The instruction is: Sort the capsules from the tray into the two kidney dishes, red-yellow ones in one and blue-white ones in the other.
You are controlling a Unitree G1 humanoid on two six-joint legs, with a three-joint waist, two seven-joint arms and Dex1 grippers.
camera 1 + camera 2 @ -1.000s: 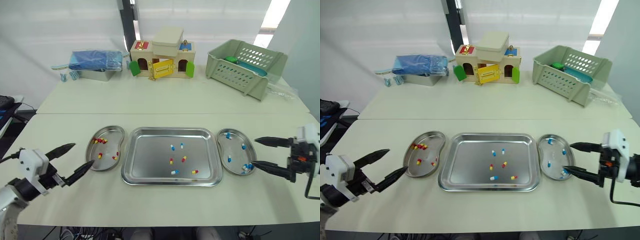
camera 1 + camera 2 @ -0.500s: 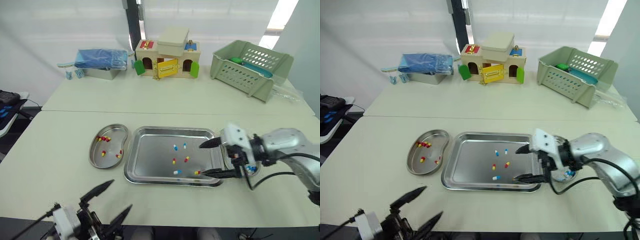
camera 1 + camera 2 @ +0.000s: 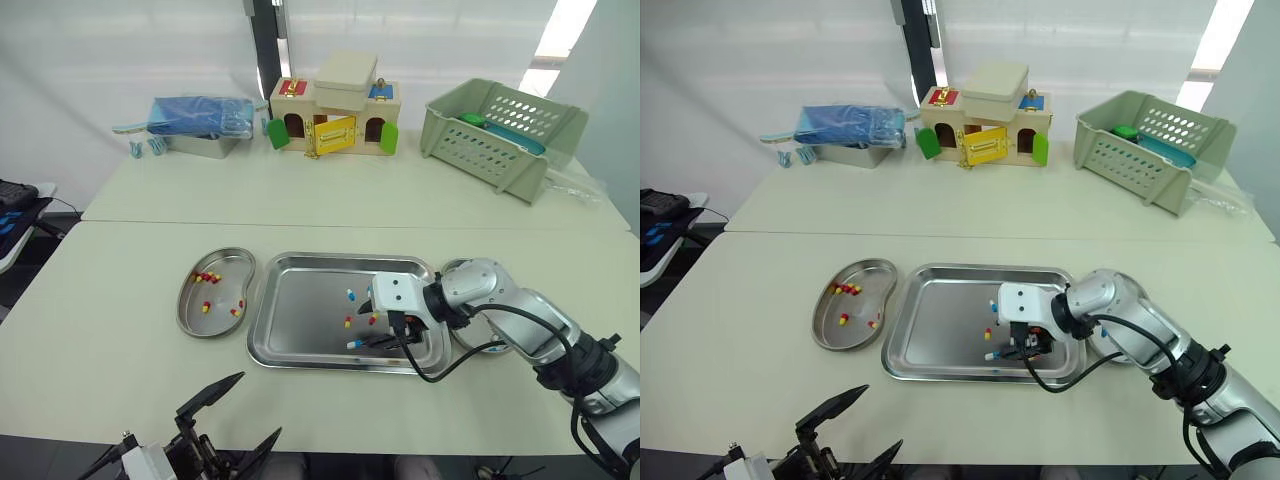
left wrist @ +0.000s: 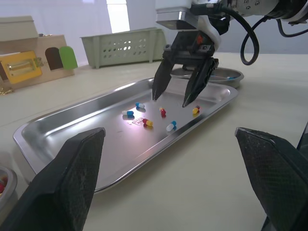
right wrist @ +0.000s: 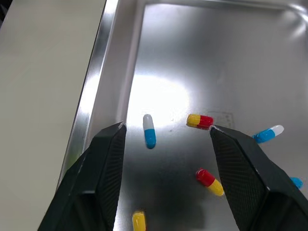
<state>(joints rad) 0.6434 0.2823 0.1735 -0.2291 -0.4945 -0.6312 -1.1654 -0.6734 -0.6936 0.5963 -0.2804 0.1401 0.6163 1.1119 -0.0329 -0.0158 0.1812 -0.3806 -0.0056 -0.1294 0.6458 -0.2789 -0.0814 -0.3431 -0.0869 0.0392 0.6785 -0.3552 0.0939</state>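
Note:
The steel tray (image 3: pixel 300 335) holds several capsules, both red-yellow (image 3: pixel 347 322) and blue-white (image 3: pixel 347 294). My right gripper (image 3: pixel 385 335) hangs open just above the tray's right half. In the right wrist view a blue-white capsule (image 5: pixel 149 130) lies between its fingers (image 5: pixel 103 168), and a red-yellow capsule (image 5: pixel 199 121) lies close to the other one. The left kidney dish (image 3: pixel 192 310) holds red-yellow capsules. The right kidney dish (image 3: pixel 497 347) sits partly behind my right arm. My left gripper (image 3: pixel 258 405) is open and holds nothing, low at the table's front edge.
At the back of the table stand a metal box with a blue cloth (image 3: pixel 195 125), a toy house (image 3: pixel 335 110) and a green basket (image 3: pixel 500 135). Bare tabletop lies in front of the tray and left of the left dish.
My right gripper has moved left from the tray's right rim to above the capsules in the tray. The left gripper stays low at the front edge, open.

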